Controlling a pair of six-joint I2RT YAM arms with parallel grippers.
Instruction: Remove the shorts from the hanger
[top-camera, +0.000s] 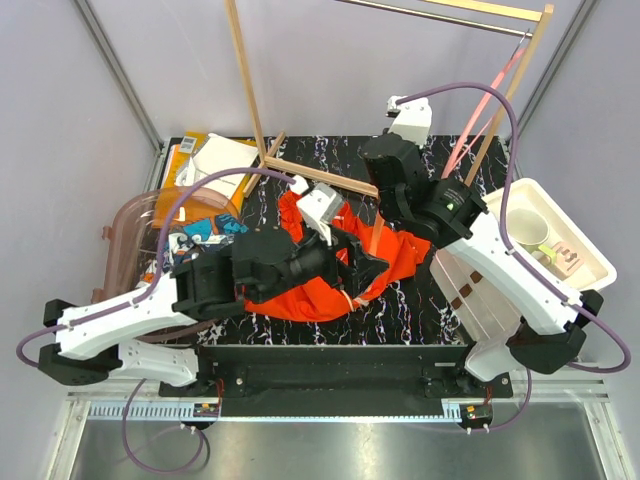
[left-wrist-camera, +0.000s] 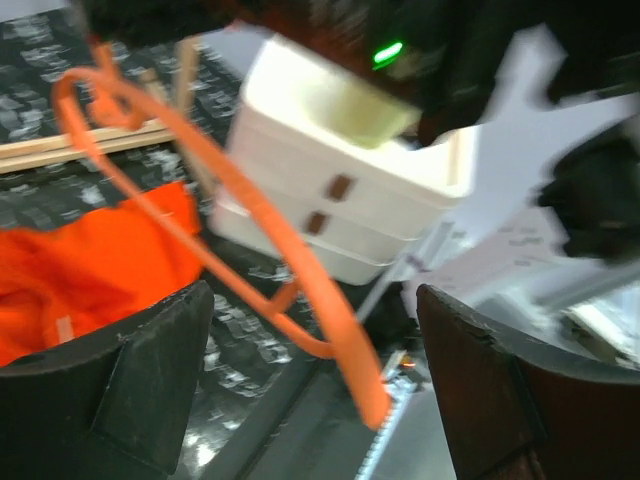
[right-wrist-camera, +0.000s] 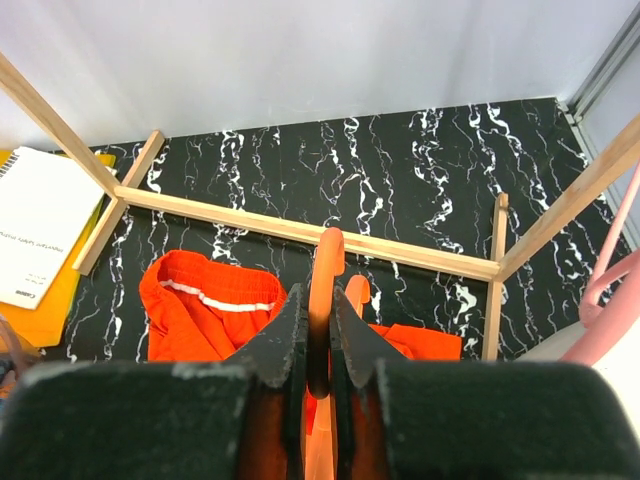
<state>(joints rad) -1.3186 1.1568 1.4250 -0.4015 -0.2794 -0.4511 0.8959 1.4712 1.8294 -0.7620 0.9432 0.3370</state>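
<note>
The plain orange shorts lie crumpled on the black marbled table; the right wrist view shows their waistband with the white drawstring. My right gripper is shut on the hook of an orange plastic hanger, held above the shorts. My left gripper is open, and the blurred lower bar of the hanger passes between its fingers without touching them; the shorts lie left of it. A blue patterned patch lies at the left; I cannot tell whether it is the patterned shorts.
A wooden rack frame stands at the back, with a pink hanger on its rail. White drawers and a white tray holding a cup stand at the right. A clear tub and a white notepad on a yellow envelope are at the left.
</note>
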